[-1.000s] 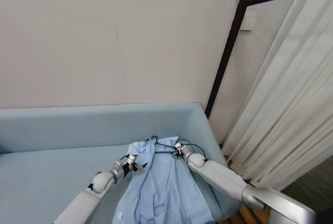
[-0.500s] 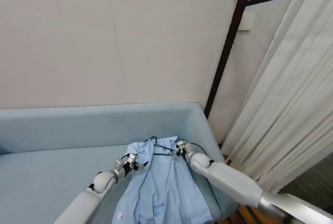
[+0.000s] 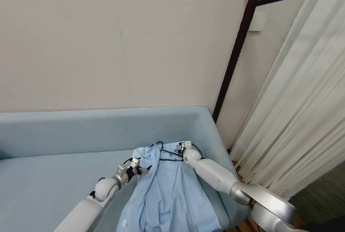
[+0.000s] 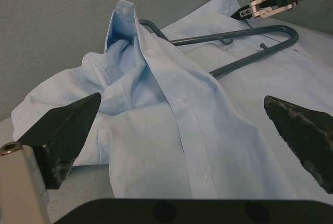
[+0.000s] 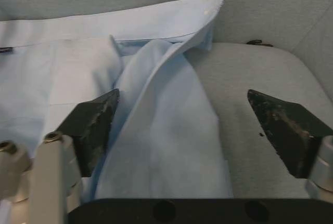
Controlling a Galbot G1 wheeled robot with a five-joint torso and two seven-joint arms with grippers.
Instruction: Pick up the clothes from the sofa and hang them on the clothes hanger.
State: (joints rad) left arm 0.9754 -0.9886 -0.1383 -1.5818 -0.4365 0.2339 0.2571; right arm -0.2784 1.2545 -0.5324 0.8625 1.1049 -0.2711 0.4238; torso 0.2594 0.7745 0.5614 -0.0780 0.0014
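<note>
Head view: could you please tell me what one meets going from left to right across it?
left gripper → right gripper → rack post → curtain

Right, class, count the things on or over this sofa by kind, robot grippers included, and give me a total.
shirt: 1
hanger: 1
grippers: 2 (left gripper, right gripper, both open)
Total: 4

The right gripper (image 5: 182, 99) hangs with its dark wedge-shaped fingers (image 5: 96, 125) spread wide, one over a crumpled pale blue cotton shirt (image 5: 156, 151), the other over the grey-blue fabric sofa seat (image 5: 260, 83) just beside that shirt.
</note>
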